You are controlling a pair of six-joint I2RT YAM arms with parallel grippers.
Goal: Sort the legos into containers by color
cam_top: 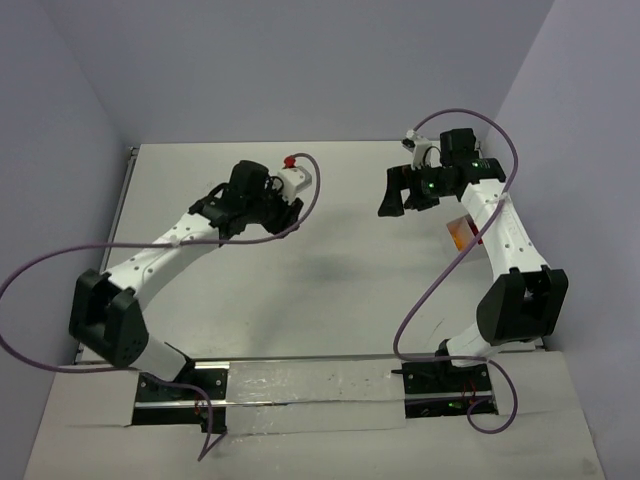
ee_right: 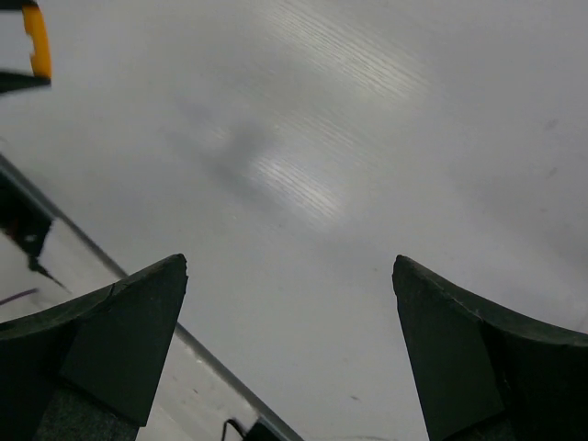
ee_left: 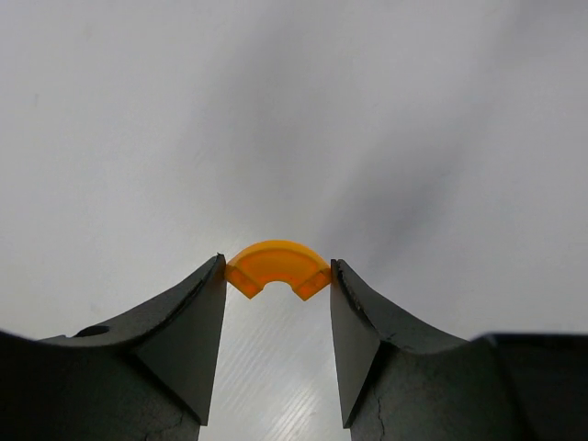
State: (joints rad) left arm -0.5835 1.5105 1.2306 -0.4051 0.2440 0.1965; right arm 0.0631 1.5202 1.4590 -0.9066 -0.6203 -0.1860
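Note:
In the left wrist view an orange arch-shaped lego is held above the white table, and my left gripper has a fingertip pressed against each of its ends. From above, the left gripper points down at the table's middle left, and the lego in it is hidden. My right gripper hangs wide open over bare table, holding nothing, and sits just right of centre in the top view. A small translucent container with orange inside it shows beside the right forearm. The orange lego in my left gripper appears in the right wrist view's top-left corner.
Purple cables loop from both wrists, and one ends in a red cap by the left wrist's white camera module. A metal strip runs along the near table edge between the arm bases. Grey walls close in the far side and both flanks.

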